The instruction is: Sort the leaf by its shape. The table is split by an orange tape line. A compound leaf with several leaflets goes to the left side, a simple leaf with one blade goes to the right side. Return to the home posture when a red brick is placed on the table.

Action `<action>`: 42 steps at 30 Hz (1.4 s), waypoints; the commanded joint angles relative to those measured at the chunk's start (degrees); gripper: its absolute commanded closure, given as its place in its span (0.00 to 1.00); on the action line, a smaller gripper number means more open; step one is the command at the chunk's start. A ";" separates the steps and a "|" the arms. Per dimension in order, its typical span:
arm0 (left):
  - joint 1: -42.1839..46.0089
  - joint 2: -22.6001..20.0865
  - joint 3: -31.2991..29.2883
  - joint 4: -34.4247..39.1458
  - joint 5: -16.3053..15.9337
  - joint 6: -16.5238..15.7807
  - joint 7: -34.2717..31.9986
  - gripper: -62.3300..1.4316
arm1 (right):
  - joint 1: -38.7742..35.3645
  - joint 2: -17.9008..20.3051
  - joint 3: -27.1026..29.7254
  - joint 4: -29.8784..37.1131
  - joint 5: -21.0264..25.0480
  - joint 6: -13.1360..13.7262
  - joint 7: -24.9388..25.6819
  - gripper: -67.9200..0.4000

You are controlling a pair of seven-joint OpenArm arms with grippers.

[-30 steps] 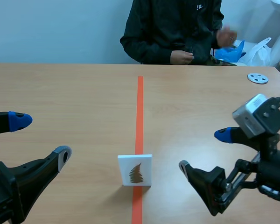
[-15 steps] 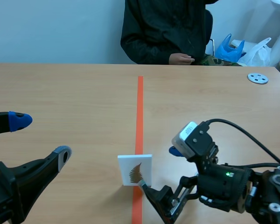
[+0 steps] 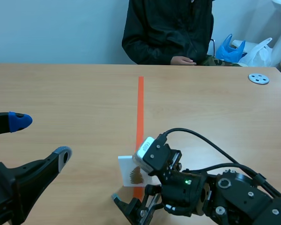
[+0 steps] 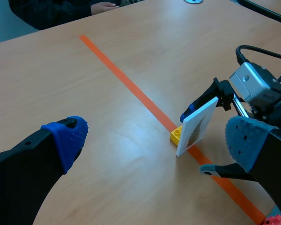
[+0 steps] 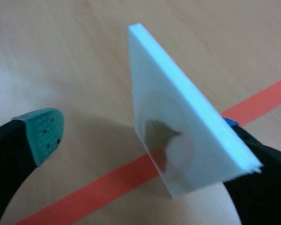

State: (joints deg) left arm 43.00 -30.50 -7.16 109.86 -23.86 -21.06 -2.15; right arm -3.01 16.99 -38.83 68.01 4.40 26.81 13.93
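A white card (image 3: 128,169) printed with a brown, fern-like leaf of several leaflets stands upright on a small yellow brick (image 4: 176,136) on the orange tape line (image 3: 140,108). My right gripper (image 3: 129,182) is open around the card. Its green-padded finger (image 5: 44,131) stands apart on the card's printed side, and the other finger (image 5: 260,171) sits close behind the card (image 5: 178,136). In the left wrist view the card (image 4: 196,126) stands ahead of my left gripper (image 4: 154,140), which is open and holds nothing. In the scene view the left gripper (image 3: 41,138) is low at the left.
A person in a dark jacket sits across the table, one hand (image 3: 182,60) resting at its far edge. A grey round disc (image 3: 258,78) lies at the far right. Blue and white bags (image 3: 248,50) are behind the table. The right arm's cable (image 3: 210,143) arcs over the table.
My right arm has swung left from the table's right side to the card, and its open fingers now straddle it. The person lowered a raised hand. The left arm has not moved.
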 commanded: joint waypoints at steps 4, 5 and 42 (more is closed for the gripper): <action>-0.04 0.00 0.15 0.44 -0.37 -0.07 -1.01 0.00 | 0.81 0.61 0.15 0.87 -0.20 -0.22 0.85 0.36; -0.04 0.00 0.15 0.44 -0.37 -0.07 -1.01 0.00 | 0.81 0.63 0.17 0.87 -0.20 -0.20 0.85 0.39; -0.04 0.00 0.15 0.44 -0.37 -0.07 -1.01 0.00 | 0.76 1.90 14.05 7.17 3.96 0.09 -0.26 0.98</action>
State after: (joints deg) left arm 43.00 -30.50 -7.16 109.86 -23.86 -21.06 -2.15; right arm -3.05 18.57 -25.65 74.24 7.20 26.83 13.30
